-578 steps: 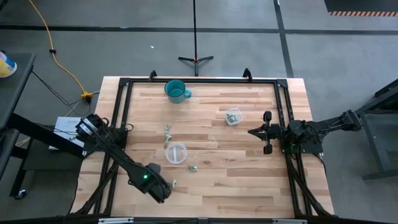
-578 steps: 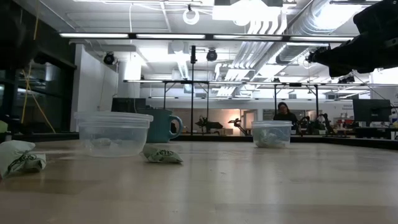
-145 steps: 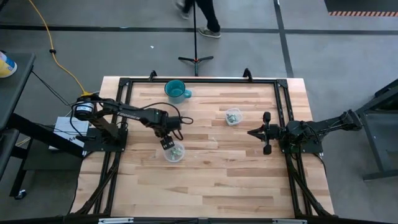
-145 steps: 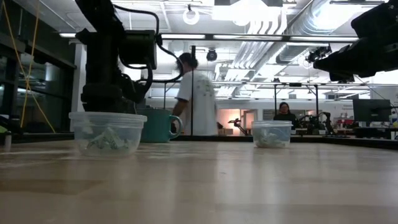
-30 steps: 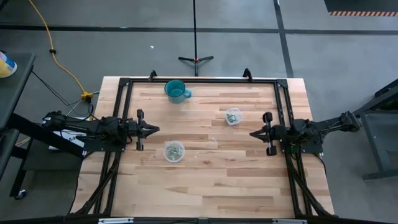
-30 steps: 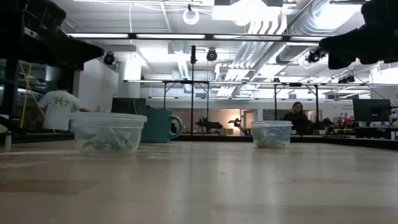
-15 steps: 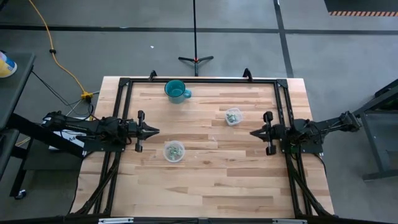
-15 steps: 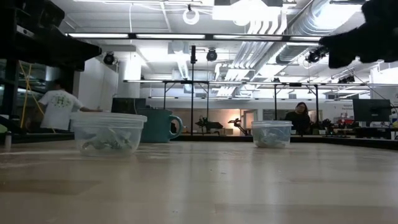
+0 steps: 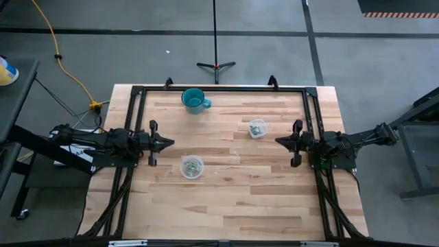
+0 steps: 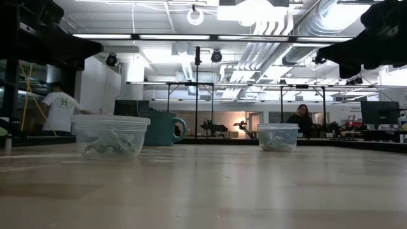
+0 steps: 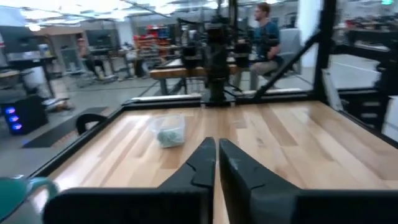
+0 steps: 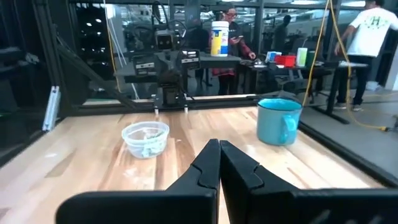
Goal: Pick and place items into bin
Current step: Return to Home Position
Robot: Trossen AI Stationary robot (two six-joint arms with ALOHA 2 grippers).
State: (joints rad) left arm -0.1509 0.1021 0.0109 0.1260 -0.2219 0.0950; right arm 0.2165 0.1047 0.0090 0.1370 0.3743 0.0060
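Observation:
The pale green-grey items lie inside two clear bins. One bin [image 9: 192,167] stands left of the table's middle and also shows in the low view [image 10: 111,135] and the right wrist view [image 12: 145,138]. The other bin [image 9: 257,128] stands right of the middle and also shows in the low view [image 10: 278,136] and the left wrist view [image 11: 168,130]. No loose item shows on the table. My left gripper [image 9: 170,143] is slightly open and empty, held level above the table's left side. My right gripper [image 9: 278,141] is shut and empty, level above the right side.
A teal mug [image 9: 195,100] stands near the table's far edge, left of the middle. A black frame [image 9: 219,88] runs around the tabletop. Bare wood lies between the bins and toward the near edge. People move about in the room behind the table.
My right gripper has shifted a little toward the table's far edge and has stayed shut. The bins and the mug have not moved.

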